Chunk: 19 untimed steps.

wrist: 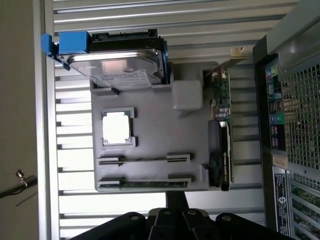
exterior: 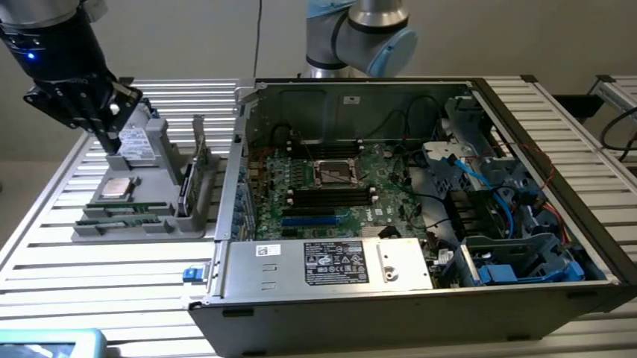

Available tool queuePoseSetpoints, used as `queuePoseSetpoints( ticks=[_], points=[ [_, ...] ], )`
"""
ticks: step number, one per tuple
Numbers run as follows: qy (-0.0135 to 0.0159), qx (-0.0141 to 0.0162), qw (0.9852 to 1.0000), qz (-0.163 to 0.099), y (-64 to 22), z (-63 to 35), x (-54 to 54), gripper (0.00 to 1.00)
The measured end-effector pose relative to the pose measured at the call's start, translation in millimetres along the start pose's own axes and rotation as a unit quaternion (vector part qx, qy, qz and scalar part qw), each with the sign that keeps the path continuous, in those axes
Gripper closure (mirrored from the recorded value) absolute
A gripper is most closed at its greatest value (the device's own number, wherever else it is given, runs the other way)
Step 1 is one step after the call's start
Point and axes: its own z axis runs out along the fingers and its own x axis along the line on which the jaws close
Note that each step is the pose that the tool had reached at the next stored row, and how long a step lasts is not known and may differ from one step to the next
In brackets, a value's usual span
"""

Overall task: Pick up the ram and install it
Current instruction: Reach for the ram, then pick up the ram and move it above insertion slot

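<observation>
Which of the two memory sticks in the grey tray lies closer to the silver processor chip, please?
The inner stick, right beside the chip; the outer stick lies along the edge of the tray, farther away.

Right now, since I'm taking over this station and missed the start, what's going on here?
A robot arm's gripper hangs above the grey parts tray beside the open computer case. The ram it is meant to install lies in its holder on the tray, not yet picked up. A hard drive, a processor and an expansion card sit on the same tray.
</observation>
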Motion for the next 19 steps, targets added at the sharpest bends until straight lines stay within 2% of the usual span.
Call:
queuePoseSetpoints(
  ticks=[6, 11, 13, 19],
  points=[
    [0.0008, 0.0025, 1.0000, -0.007, -1.6, 1.2, 6.7, 0.89],
    [0.0008, 0.0132, 0.9996, -0.026, -1.8, 1.6, 8.7, 0.89],
    [0.0009, 0.0161, 0.9993, -0.034, -1.9, 1.7, 8.9, 0.89],
    [0.0009, 0.0161, 0.9993, -0.034, -1.8, 1.7, 8.9, 0.89]
  ],
)
